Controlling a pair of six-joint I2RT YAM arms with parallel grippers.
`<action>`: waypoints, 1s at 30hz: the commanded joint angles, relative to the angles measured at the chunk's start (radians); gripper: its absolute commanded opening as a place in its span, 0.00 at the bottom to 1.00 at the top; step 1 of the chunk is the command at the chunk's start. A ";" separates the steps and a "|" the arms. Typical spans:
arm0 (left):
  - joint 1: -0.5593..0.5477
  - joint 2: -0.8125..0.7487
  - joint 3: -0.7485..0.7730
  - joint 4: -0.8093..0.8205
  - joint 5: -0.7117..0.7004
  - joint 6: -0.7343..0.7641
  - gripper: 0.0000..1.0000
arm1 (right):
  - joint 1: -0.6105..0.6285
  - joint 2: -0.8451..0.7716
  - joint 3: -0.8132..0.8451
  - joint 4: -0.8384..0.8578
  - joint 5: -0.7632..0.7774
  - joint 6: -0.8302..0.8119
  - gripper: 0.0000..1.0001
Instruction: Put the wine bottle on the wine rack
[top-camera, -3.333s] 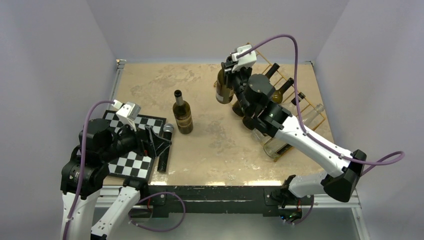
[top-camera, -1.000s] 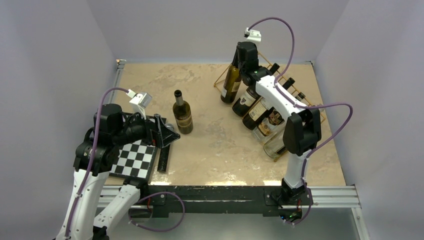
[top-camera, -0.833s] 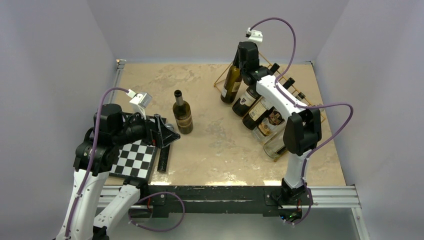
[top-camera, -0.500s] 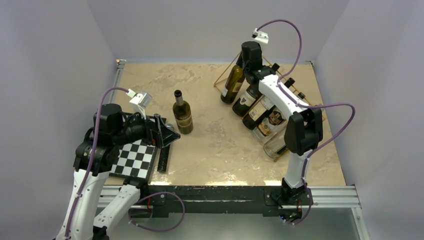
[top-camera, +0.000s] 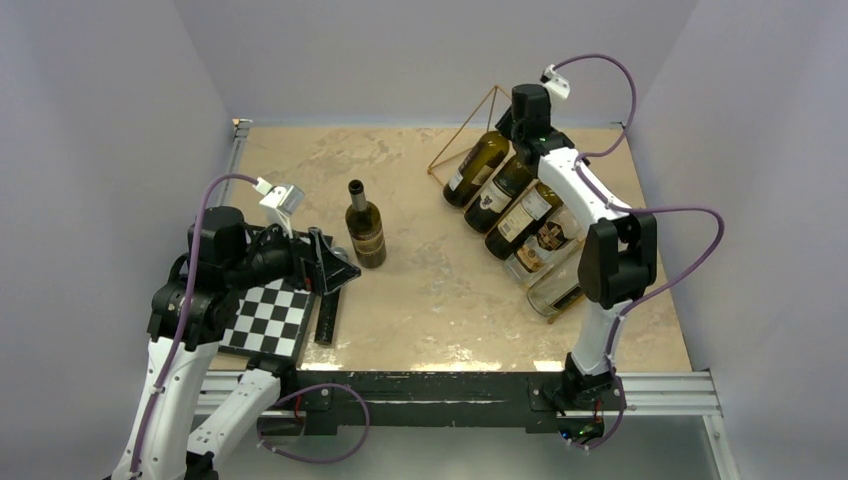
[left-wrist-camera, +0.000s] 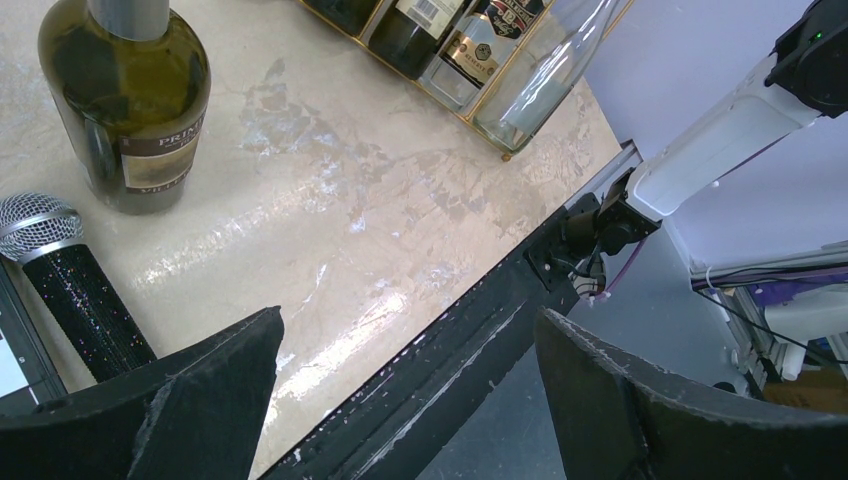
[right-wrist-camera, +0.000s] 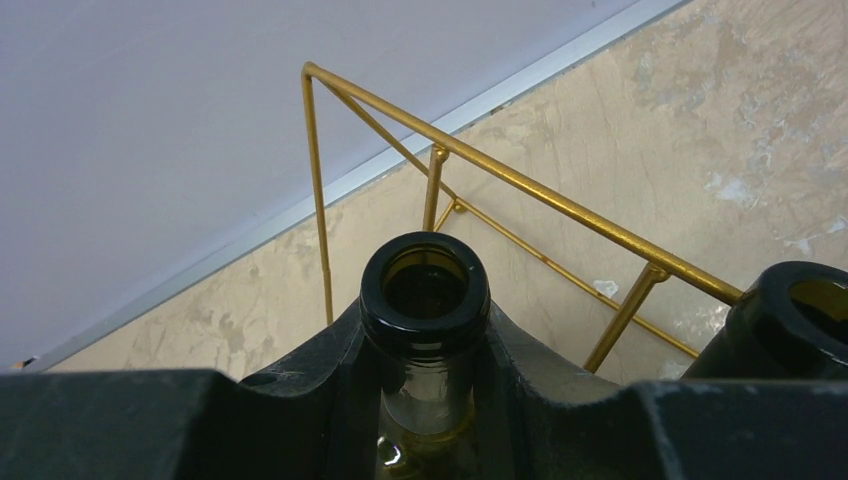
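My right gripper (top-camera: 524, 120) is shut on the neck of a dark green wine bottle (top-camera: 476, 167), which lies tilted in the far-left slot of the gold wire wine rack (top-camera: 470, 122). In the right wrist view the open bottle mouth (right-wrist-camera: 425, 283) sits between my fingers (right-wrist-camera: 330, 350), with the rack's gold bars (right-wrist-camera: 520, 180) behind. Several other bottles lie in the rack. Another green wine bottle (top-camera: 365, 226) stands upright mid-table; it also shows in the left wrist view (left-wrist-camera: 125, 100). My left gripper (top-camera: 335, 265) is open and empty beside it.
A black-and-white chessboard (top-camera: 265, 320) lies at the near left under my left arm. A black microphone (left-wrist-camera: 65, 270) lies next to the standing bottle. A clear glass bottle (top-camera: 555, 290) fills the rack's nearest slot. The table's front edge (left-wrist-camera: 470, 330) is a black rail.
My right gripper has swung the held bottle's neck back and to the right, laying the bottle down into the rack's far-left slot. The left arm has stayed still over the last second.
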 joint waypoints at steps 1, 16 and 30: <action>-0.007 0.007 -0.006 0.045 0.010 -0.016 0.99 | -0.001 0.017 0.021 -0.071 -0.085 0.052 0.27; -0.008 0.002 -0.012 0.044 0.003 -0.003 0.99 | -0.018 0.079 0.090 -0.199 -0.073 0.158 0.51; -0.008 0.034 -0.023 0.107 -0.059 -0.002 0.99 | -0.018 -0.125 0.026 -0.124 -0.050 0.077 0.87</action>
